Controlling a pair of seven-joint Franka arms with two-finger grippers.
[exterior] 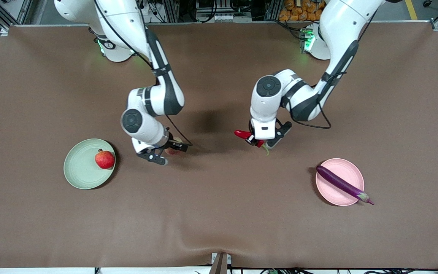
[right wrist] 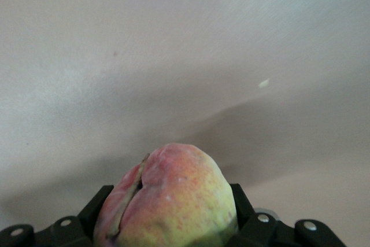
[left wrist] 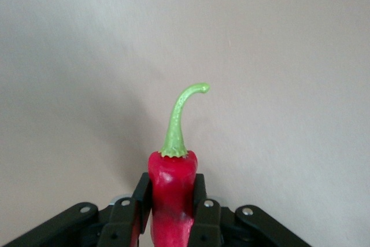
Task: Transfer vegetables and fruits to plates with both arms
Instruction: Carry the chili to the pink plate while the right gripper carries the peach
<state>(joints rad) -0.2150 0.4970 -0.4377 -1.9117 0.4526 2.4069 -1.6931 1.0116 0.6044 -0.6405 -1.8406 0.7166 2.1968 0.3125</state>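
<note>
While both plates lie apart, left tool [left wrist: 172, 215] pinching chili [left wrist: 171, 198], right tool [right wrist: 173, 218] pinching peach [right wrist: 170, 198]

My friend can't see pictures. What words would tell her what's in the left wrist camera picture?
A shiny red chili with a curly green stem sticks up between the black fingers of the left gripper, which is shut on it. Around it there is only the plain brown table.

Brown table [exterior: 219, 228] (2 plates [exterior: 80, 173] on it)
</note>
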